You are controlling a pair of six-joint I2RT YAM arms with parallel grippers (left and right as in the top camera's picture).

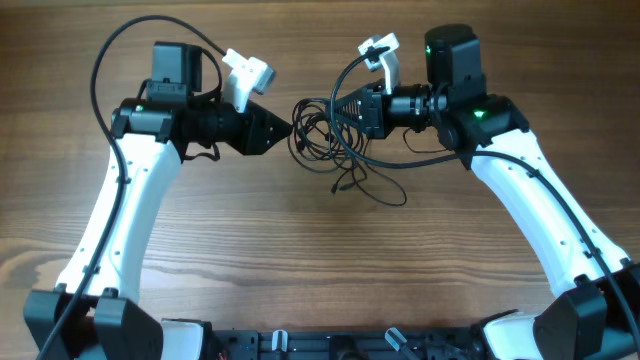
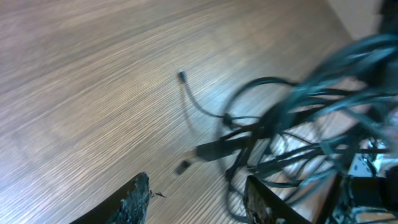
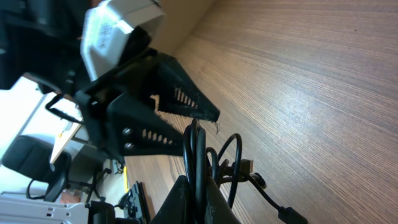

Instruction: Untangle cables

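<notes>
Black cords are the whole problem. Seen from overhead, the cables (image 1: 330,140) sit as one knotted clump held up above the middle of the worktop (image 1: 300,270), between the two arms. The right gripper (image 1: 348,110) is buried in the clump's right side. The left gripper (image 1: 284,128) points at its left side, though contact cannot be told from here. A hard pull apart would likely cinch the crossings tighter instead of freeing them.

From the left wrist, the left gripper (image 2: 199,202) is released, its fingers apart with nothing between them, and the cables (image 2: 280,137) are blurred just beyond. One plug end (image 2: 181,76) trails loose over the wood. Closing here could catch several strands at once and drag the whole bundle.

From the right wrist, the right gripper (image 3: 196,202) is clenched on a few upright strands of the cables (image 3: 199,155). Cords this thin may slip out under tension, and the left gripper (image 3: 202,127), close opposite, risks a collision.

The worktop (image 3: 311,74) is brown wood-grain, smooth and bare. Past its edge the room is blurred, showing a dark chair (image 3: 25,162) and pale floor.
</notes>
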